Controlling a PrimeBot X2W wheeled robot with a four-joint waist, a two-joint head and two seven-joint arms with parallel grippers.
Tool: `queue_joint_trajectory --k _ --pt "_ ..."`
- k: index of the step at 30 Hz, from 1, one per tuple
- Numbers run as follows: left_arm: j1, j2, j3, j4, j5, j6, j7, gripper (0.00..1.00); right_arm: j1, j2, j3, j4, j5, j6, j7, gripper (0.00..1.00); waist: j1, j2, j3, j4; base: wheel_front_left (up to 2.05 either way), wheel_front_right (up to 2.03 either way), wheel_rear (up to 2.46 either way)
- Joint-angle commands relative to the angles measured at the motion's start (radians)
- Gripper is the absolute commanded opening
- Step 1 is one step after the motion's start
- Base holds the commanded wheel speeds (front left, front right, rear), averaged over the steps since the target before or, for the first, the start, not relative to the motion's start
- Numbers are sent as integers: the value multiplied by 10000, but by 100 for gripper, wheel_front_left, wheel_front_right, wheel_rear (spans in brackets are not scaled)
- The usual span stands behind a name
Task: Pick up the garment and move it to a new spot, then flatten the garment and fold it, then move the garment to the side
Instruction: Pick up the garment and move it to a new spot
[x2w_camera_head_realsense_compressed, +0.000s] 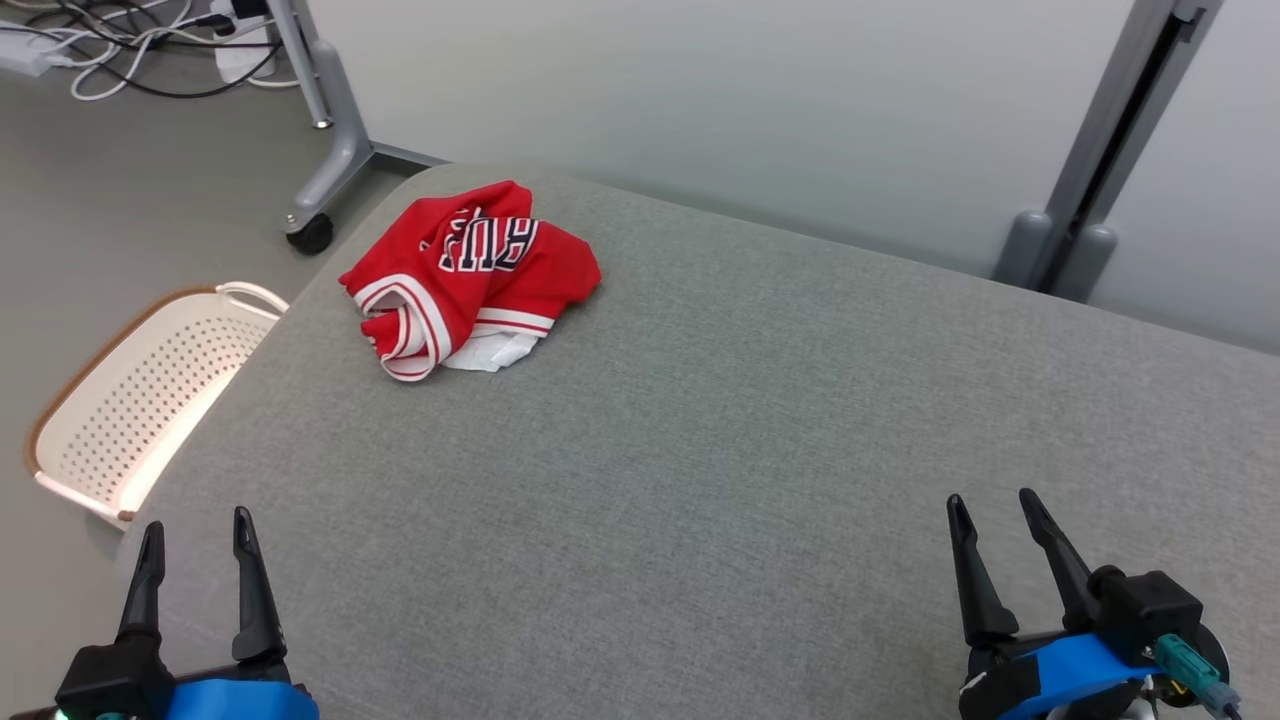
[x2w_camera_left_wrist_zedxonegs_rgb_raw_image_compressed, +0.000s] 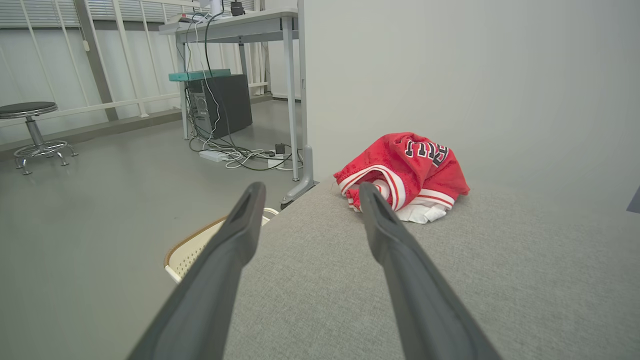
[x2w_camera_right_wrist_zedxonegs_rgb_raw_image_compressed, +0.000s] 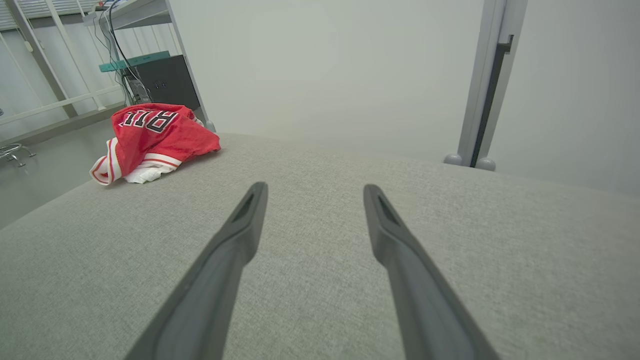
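A crumpled red garment (x2w_camera_head_realsense_compressed: 470, 275) with white trim and dark lettering lies bunched near the far left corner of the grey fabric table (x2w_camera_head_realsense_compressed: 760, 430). It also appears in the left wrist view as the garment (x2w_camera_left_wrist_zedxonegs_rgb_raw_image_compressed: 407, 172) and in the right wrist view as the garment (x2w_camera_right_wrist_zedxonegs_rgb_raw_image_compressed: 152, 137). My left gripper (x2w_camera_head_realsense_compressed: 197, 525) is open at the near left edge, well short of the cloth, with nothing between its fingers. Over at the near right, my right gripper (x2w_camera_head_realsense_compressed: 990, 505) also stands open and empty, far from the garment.
A white perforated basket (x2w_camera_head_realsense_compressed: 135, 395) with a brown rim sits on the floor beside the table's left edge. A wheeled stand leg (x2w_camera_head_realsense_compressed: 320, 190) and cables (x2w_camera_head_realsense_compressed: 120, 50) are beyond the far left corner. A grey post (x2w_camera_head_realsense_compressed: 1090, 170) rises behind the table.
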Motion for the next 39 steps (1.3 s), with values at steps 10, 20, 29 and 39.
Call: queue_joint_trajectory --k 10,20,29,39 --pt "22 -18 150 -115 -47 60 -23 100 -194 -22 126 19 -103 1 -53 100 0 0 128 203 0 0 0" --pt "-770 163 320 60 -202 -21 -23 100 -376 -52 -11 -156 -354 1 -53 100 0 0 532 -289 0 0 0" --pt "-3178 974 966 805 -629 -193 -23 100 -1042 -456 -109 -964 -793 1 216 100 0 0 1749 -1461 0 0 0" --pt "-6244 2345 1212 2411 -785 -238 191 100 -1455 -827 -725 -2573 -1131 1 735 100 0 0 3619 -2962 0 0 0"
